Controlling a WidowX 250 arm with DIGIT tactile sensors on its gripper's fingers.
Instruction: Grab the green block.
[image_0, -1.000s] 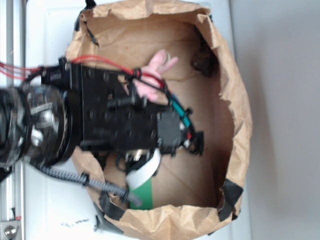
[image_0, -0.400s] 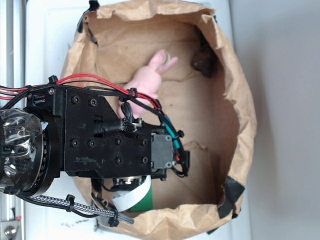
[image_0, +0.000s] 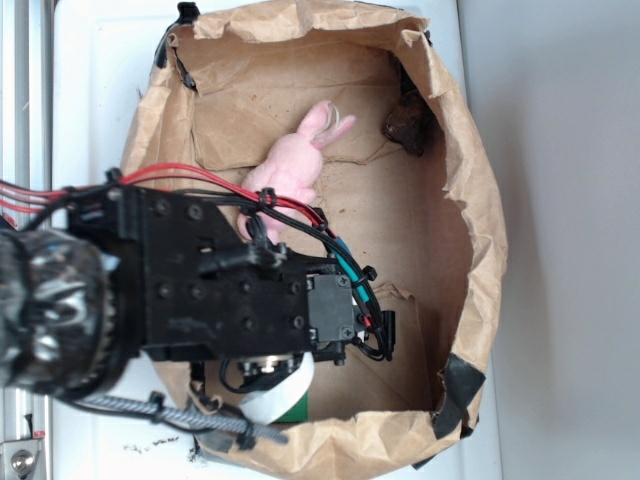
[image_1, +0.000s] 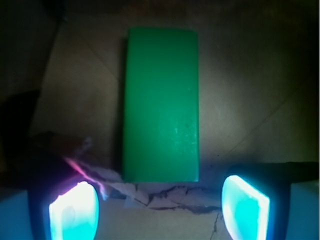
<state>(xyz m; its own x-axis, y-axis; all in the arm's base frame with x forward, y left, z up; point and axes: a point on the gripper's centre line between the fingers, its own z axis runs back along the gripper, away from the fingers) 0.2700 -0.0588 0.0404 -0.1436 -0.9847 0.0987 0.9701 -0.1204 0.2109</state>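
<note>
The green block (image_1: 161, 102) lies flat on the brown paper floor, long axis pointing away from me, in the middle of the wrist view. My gripper (image_1: 159, 200) is open. Its two glowing pads (image_1: 74, 212) stand wide apart just short of the block's near end, with only paper between them. From outside, only a sliver of the green block (image_0: 299, 408) shows beneath the black arm (image_0: 230, 300) at the bag's lower edge. The fingers themselves are hidden there.
A crumpled brown paper bag (image_0: 480, 230) walls in the whole work area. A pink plush bunny (image_0: 290, 170) lies at the upper middle and a dark brown lump (image_0: 408, 122) sits in the upper right corner. A torn paper crease (image_1: 165, 192) runs below the block.
The arm has swung down the frame towards the bag's lower edge, uncovering more of the bunny and covering more of the green block.
</note>
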